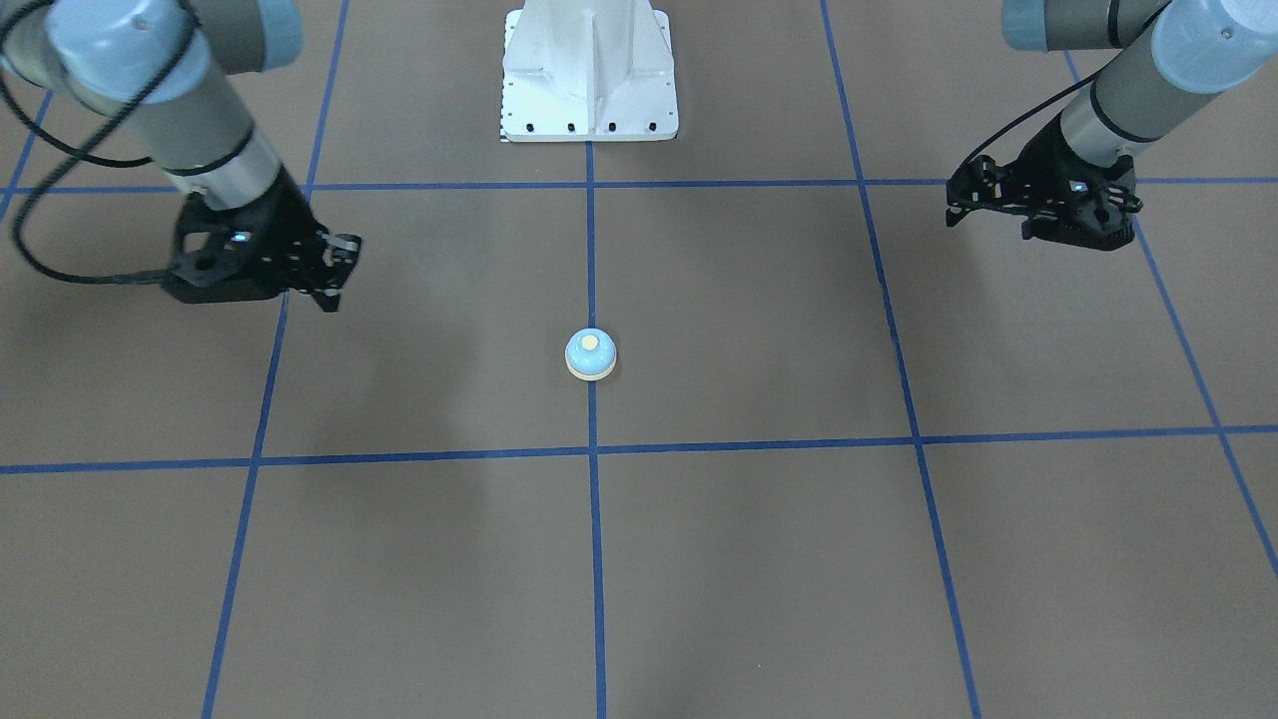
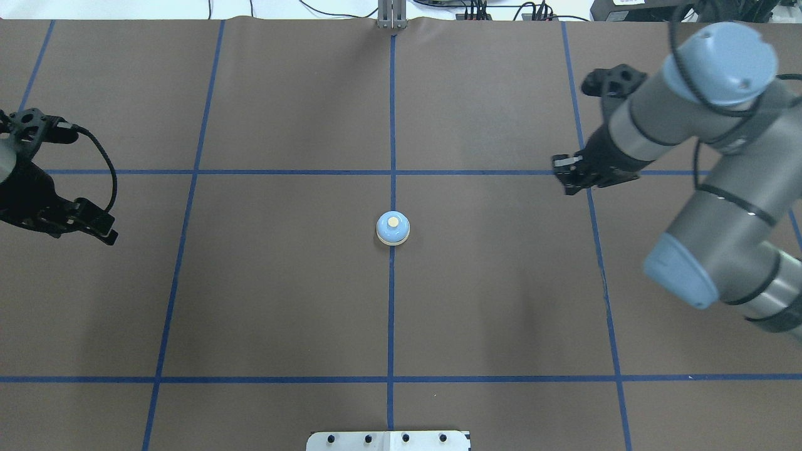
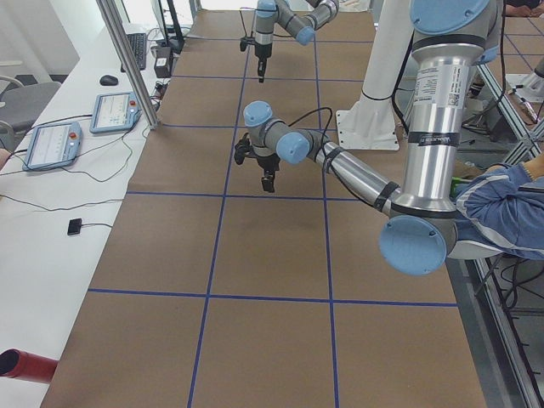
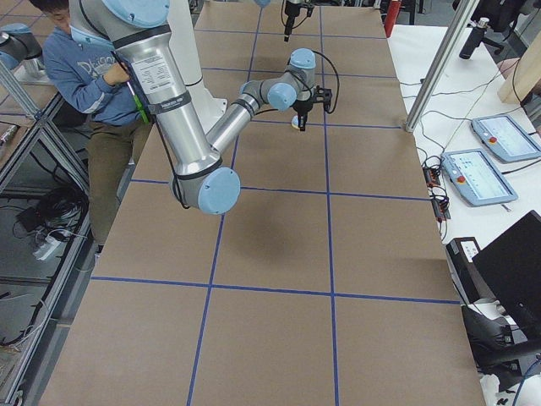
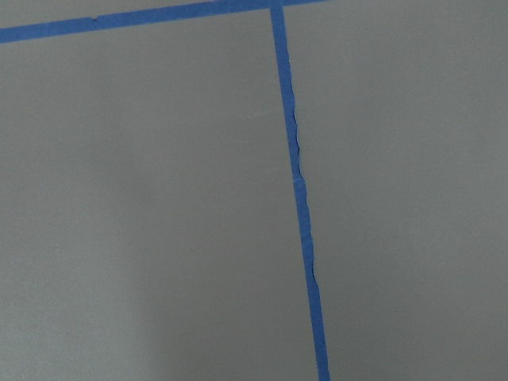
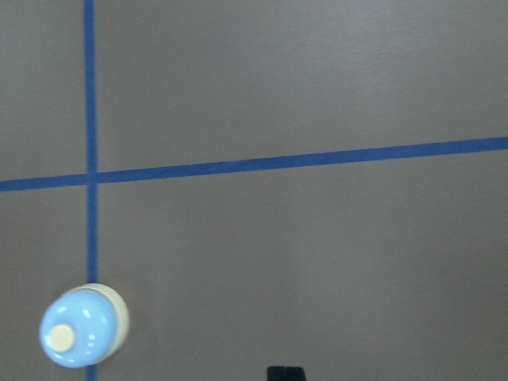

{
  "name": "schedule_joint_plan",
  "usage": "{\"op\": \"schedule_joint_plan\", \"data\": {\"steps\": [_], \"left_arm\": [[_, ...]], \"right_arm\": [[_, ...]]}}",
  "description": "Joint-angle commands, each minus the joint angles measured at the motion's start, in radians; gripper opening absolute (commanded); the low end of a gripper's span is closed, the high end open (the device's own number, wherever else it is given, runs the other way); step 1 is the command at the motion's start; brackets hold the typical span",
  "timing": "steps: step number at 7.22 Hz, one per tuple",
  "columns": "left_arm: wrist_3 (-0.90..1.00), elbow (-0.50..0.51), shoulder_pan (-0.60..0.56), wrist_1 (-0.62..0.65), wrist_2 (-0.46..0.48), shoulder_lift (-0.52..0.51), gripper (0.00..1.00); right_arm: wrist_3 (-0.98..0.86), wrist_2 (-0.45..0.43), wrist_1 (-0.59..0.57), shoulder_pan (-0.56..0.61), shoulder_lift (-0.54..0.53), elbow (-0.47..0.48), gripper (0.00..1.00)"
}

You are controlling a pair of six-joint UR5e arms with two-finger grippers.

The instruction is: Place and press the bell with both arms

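Note:
The light-blue bell (image 1: 590, 354) with its cream button stands upright on the table's middle tape line, also in the overhead view (image 2: 393, 228) and low left in the right wrist view (image 6: 82, 325). My right gripper (image 2: 564, 176) hangs above the table well to the bell's right, but to its left in the front view (image 1: 334, 275). It looks shut, with one dark fingertip (image 6: 284, 373) at the right wrist view's bottom edge. My left gripper (image 2: 106, 228) is far to the bell's left, but to its right in the front view (image 1: 951, 203). It looks open and empty.
The brown table top (image 2: 282, 300) carries a grid of blue tape lines. The white pedestal (image 1: 589, 75) stands at the robot's side. Pendants (image 3: 55, 140) lie past the far edge. A seated person (image 4: 89, 76) is beside the robot base.

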Motion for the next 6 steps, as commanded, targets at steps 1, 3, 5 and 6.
{"op": "schedule_joint_plan", "data": {"steps": [1,3,5,6], "left_arm": [[0.196,0.002,-0.110,-0.005,-0.014,0.085,0.99],[0.450,0.052,-0.274,-0.008,-0.073,0.169,0.99],[0.796,0.173,-0.502,-0.008,-0.080,0.226,0.99],[0.923,0.260,-0.590,-0.002,-0.080,0.225,0.99]], "right_arm": [[-0.254,0.064,0.010,0.192,-0.253,0.099,1.00],[-0.636,0.144,0.002,0.415,-0.372,0.041,1.00],[-0.918,0.234,-0.002,0.604,-0.382,-0.107,1.00],[-0.936,0.235,0.001,0.626,-0.411,-0.114,1.00]]}}
